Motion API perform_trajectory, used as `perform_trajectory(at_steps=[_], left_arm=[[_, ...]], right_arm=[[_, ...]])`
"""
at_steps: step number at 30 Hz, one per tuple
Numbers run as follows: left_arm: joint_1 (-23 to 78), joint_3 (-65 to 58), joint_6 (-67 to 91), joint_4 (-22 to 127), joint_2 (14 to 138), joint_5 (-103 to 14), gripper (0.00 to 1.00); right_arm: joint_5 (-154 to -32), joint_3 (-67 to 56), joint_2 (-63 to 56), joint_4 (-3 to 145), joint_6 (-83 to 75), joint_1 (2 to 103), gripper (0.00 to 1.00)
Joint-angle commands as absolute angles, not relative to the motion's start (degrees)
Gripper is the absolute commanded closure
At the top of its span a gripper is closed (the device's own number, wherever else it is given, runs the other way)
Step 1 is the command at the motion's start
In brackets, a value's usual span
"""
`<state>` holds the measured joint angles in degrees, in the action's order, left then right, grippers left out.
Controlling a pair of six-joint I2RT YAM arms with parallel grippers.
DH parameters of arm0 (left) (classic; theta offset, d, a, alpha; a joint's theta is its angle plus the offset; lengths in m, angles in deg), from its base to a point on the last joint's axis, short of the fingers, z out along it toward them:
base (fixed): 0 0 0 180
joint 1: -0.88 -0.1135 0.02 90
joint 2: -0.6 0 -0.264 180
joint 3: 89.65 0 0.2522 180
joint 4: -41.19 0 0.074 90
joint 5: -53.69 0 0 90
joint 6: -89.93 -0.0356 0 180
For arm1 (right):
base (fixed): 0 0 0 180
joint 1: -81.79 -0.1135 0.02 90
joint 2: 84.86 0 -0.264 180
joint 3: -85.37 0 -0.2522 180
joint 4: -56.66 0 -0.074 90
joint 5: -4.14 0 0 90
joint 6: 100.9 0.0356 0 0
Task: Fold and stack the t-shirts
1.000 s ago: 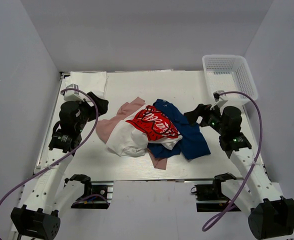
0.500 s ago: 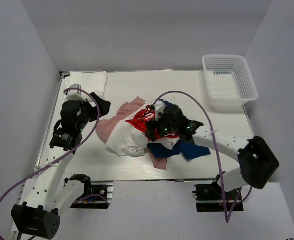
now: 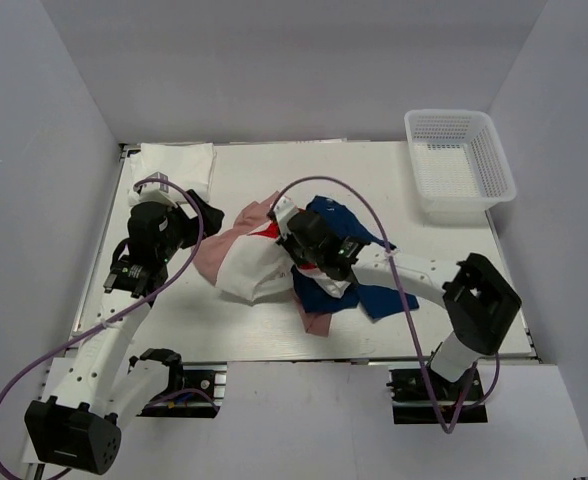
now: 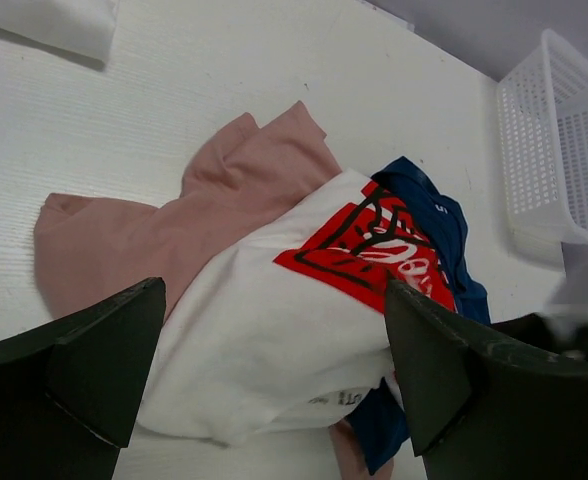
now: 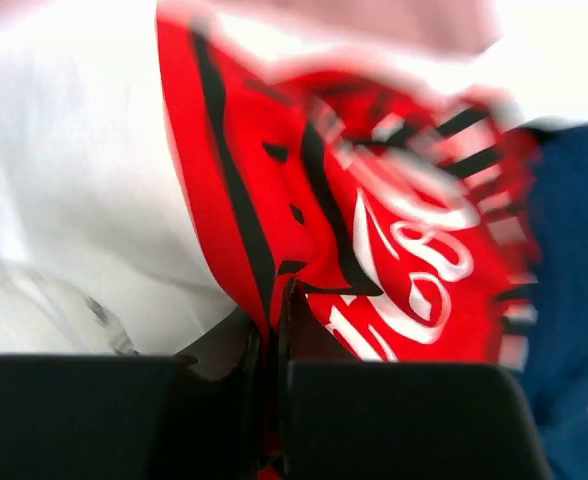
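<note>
The left arm [image 3: 134, 272] stands bent on its own side, wrist angled inward, left jaws spread wide with nothing between them. The right arm [image 3: 419, 272] stretches low toward the centre, right jaws pinched together on the red-print tee [image 5: 374, 230].

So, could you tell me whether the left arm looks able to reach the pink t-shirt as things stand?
Probably yes: the open left gripper hangs right beside the pink t-shirt, whose part nearest it lies uncovered. Only its other side is under the red-print white t-shirt.
</note>
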<state>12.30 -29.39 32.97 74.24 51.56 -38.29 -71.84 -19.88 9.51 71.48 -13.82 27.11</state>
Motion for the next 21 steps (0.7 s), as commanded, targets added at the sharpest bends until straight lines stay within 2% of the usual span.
perform_trajectory(at_steps=[1,4,10,14,21], left_arm=[[12.5,-29.5,33.2,74.5,51.5,-37.5,0.0],[12.5,-29.5,33.2,74.5,51.5,-37.0,0.0],[12.5,-29.5,33.2,75.1,51.0,-37.0,0.0],[12.5,-29.5,33.2,75.1,51.0,-37.0,0.0],[12.5,-29.0,33.2,74.5,52.5,-37.0,0.0]], right_arm=[[-61.2,-11.1,0.6,66.9,-11.3,28.3,1.0],[-52.5,-6.9,-3.4,65.1,-11.3,32.3,1.0],[-44.6,2.0,-6.9,63.2,-15.7,43.1,1.0],[-42.2,14.1,0.0,69.5,-17.9,54.6,1.0],[-45.9,31.4,13.0,80.2,-13.7,69.9,1.0]])
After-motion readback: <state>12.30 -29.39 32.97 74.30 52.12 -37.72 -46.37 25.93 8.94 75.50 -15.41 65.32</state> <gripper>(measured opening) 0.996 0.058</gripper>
